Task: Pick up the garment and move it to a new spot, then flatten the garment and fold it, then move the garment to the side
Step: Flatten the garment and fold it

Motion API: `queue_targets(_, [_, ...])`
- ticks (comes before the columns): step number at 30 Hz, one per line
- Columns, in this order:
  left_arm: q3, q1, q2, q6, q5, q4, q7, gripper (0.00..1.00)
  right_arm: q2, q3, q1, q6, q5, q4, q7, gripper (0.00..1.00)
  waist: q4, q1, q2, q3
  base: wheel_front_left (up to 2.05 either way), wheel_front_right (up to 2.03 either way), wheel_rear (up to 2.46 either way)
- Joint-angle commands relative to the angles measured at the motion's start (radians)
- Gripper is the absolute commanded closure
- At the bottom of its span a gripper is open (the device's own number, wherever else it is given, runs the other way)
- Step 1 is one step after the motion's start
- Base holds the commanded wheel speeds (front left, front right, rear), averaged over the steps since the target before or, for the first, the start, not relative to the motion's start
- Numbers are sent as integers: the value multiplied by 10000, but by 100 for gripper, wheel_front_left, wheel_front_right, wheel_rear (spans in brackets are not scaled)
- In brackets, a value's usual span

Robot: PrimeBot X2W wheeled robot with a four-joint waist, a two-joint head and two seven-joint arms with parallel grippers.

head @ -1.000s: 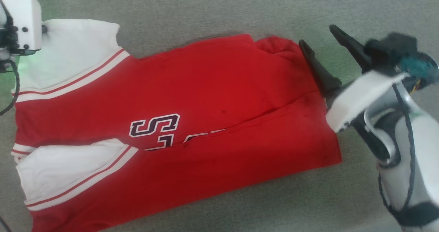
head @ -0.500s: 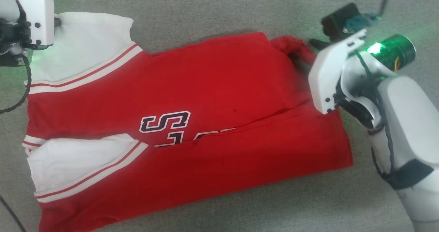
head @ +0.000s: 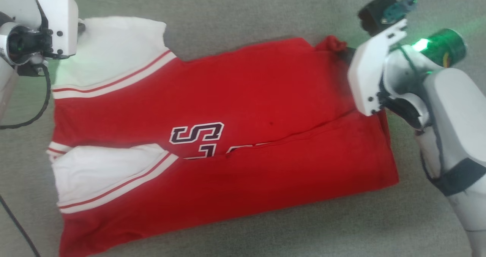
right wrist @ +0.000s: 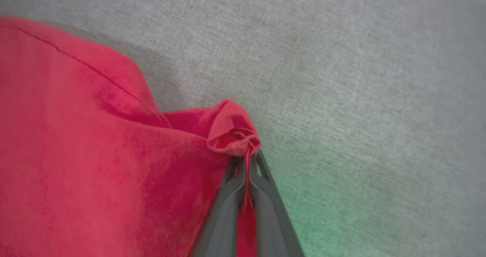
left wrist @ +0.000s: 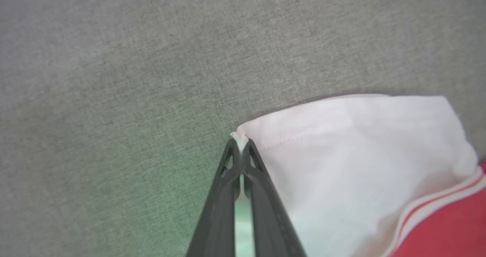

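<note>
The garment, a red jersey with white sleeves and striped trim, lies spread on the grey cloth surface, folded lengthwise, its dark letters partly tucked under the fold. My left gripper is shut on the corner of the far white sleeve; its white wrist housing stands at the upper left of the head view. My right gripper is shut on a bunched red corner of the garment, the same corner at the upper right of the head view, beside the right wrist housing.
Grey woven fabric covers the surface all around the garment. A black cable loops from the left wrist along the left edge. Green light from the right wrist glows on the cloth nearby.
My right gripper swung in over the garment's far right corner and shut on it, bunching the red cloth. The whole picture has shifted right, so the camera moved. The left grip is unchanged.
</note>
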Motion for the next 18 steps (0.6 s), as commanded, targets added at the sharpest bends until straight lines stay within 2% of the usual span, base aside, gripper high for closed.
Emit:
queue_targets(1, [-12, 45, -28, -53, -39, 3, 9, 100, -111, -39, 244, -21, -3, 17, -25, 100, 199, 0, 0, -263, 0, 0, 0])
queue_targets(8, [-22, 59, -69, -77, -231, -365, 310, 100, -618, -557, 795, -21, -191, -283, -216, 100, 754, 0, 0, -1055, 0, 0, 0])
queue_targets(13, [-55, 272, 28, 124, -353, -875, 632, 100, -820, -857, 1239, -21, -287, -612, -222, 100, 1024, 0, 0, -1519, 0, 0, 0])
queue_targets(18, [-97, 639, 309, 619, -485, -2004, 1137, 100, -1068, -1172, 1944, -21, -268, -1159, -55, 100, 1298, 0, 0, -2073, 0, 0, 0])
